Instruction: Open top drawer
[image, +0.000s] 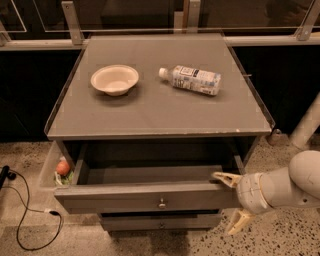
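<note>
The top drawer (125, 196) of the grey cabinet stands pulled out, its wide flat front towards me with a small round metal knob (161, 203) at centre. Its grey inside (150, 174) shows nothing in it. My gripper (229, 200) is at the right end of the drawer front, on a white arm coming in from the right. It is open: one pale finger (225, 178) lies above the front's top edge and the other (235, 222) hangs below it. A slimmer drawer (160, 223) below is closed.
On the cabinet top (150, 117) sit a white bowl (114, 79) and a plastic bottle (192, 80) lying on its side. A side bin (50, 170) at the left holds a red-orange object (62, 167). A black cable (25, 220) lies on the floor at left. A white post (307, 125) stands at right.
</note>
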